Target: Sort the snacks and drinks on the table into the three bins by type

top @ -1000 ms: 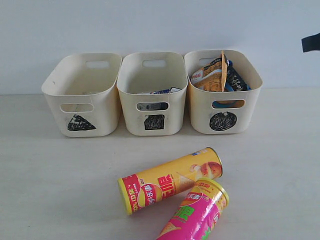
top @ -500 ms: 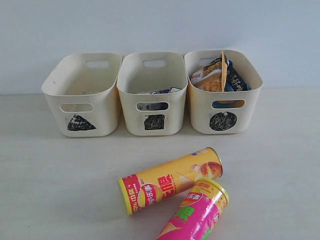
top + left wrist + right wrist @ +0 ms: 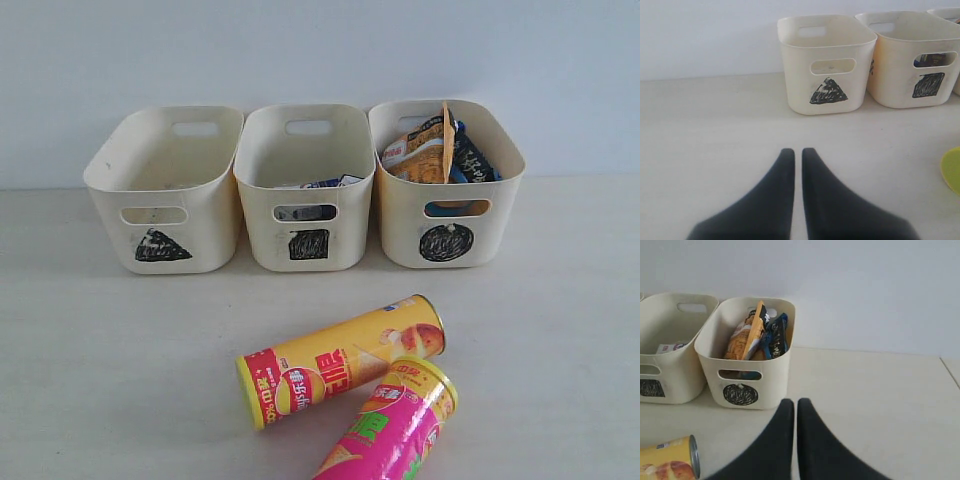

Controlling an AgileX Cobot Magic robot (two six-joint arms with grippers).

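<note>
**Sorting scene, mid-task.** A pale table (image 3: 100,380) is running back to a plain white wall (image 3: 320,50), and three cream bins are standing in a row against it. Neither gripper is showing in the exterior view, so each is appearing only in its own wrist view.

The left gripper (image 3: 796,155) is pressing its fingers together on nothing, well above bare table. The triangle bin (image 3: 795,90) is standing ahead of its tips, well apart from them. The right gripper (image 3: 791,405) is likewise pressed together and empty, and is facing the circle bin (image 3: 775,385), which is standing well apart, ahead and to the left of it. The square bin (image 3: 262,225) is sitting between the other two.

**Done.**
- The circle bin is holding both bags: the orange bag (image 3: 425,150) is standing on edge with the blue-black bag (image 3: 472,160) against it.
- The square bin is holding the white-blue carton (image 3: 320,184), lying low inside.
- The purple carton (image 3: 305,212) is probably the dark shape showing through that bin's handle slot, though too little of it is showing to be sure.

**Left.**
- The triangle bin is showing nothing inside, though part of its floor is hidden.
- The yellow tube (image 3: 340,360) and pink tube (image 3: 390,430) are lying on their sides on the open table, apparently touching at one end.
- The yellow tube's end is lying well below and to the left of the right gripper; both tubes are lying farther from the left one.

The sort is judged to be about two thirds complete. The two tubes are waiting to be moved, presumably into the triangle bin.
</note>
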